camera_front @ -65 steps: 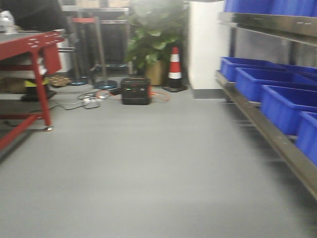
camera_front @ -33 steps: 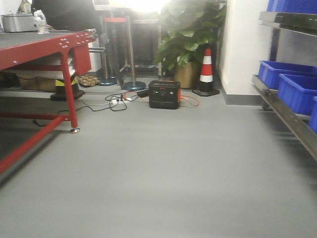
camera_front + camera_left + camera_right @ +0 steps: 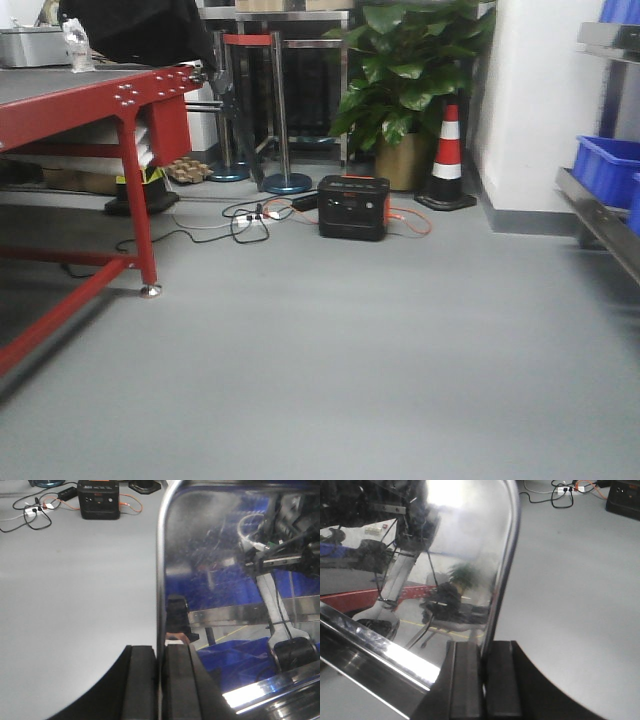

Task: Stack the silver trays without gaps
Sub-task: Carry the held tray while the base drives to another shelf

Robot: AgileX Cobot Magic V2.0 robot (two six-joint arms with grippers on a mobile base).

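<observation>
Floor (image 3: 380, 370) was gray & filled most of the front view. Red table (image 3: 70, 98) stood at the left. Tray (image 3: 220, 555) was shiny & was held up over the floor. Plant (image 3: 415, 60) stood at the back. Bin (image 3: 605, 168), blue, sat on a shelf at the right. Black box (image 3: 353, 207) sat on the floor w/ a cone (image 3: 447, 160) near it. Left gripper (image 3: 162, 652) was squeezed tight on the tray's rim. Right gripper (image 3: 484, 652) was squeezed on a tray rim too; couldn't tell if it was the same tray.
</observation>
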